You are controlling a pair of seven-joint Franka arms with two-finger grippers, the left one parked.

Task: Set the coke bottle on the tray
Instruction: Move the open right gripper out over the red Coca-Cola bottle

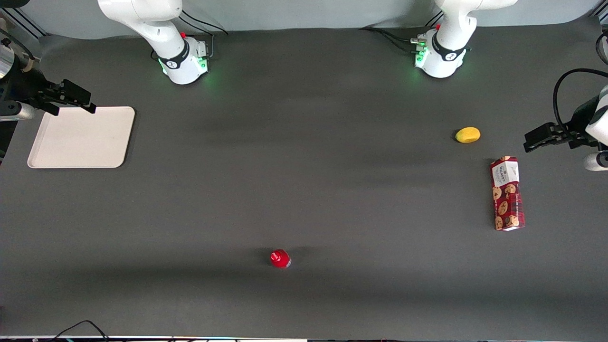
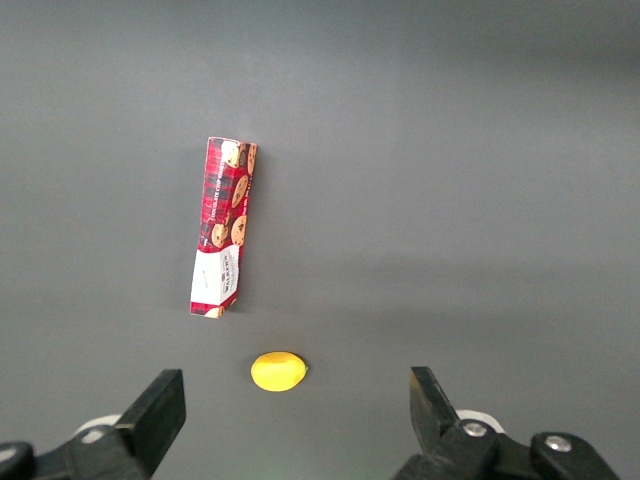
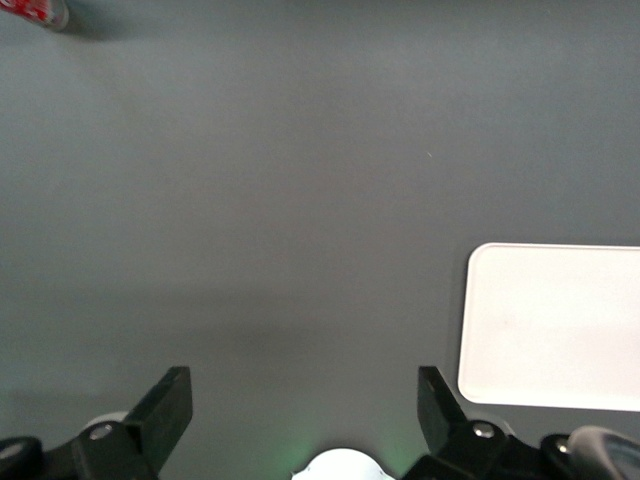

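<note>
Matt grey tabletop [image 1: 304,190], plain smooth things on it

The tray [image 1: 80,137] looks like smooth matt cream plastic; the bottle [image 1: 280,258] glossy red; the box [image 1: 507,194] printed card; the lemon [image 1: 468,135] smooth yellow. The tool [image 1: 76,100], above the tray's edge, is matt black, fingers apart.

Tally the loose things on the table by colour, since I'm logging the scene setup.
Red: 2, coke bottle and cookie box
Yellow: 1, lemon
Cream-white: 1, tray
Total: 4
The end effector hangs open above the tray's edge.
</note>
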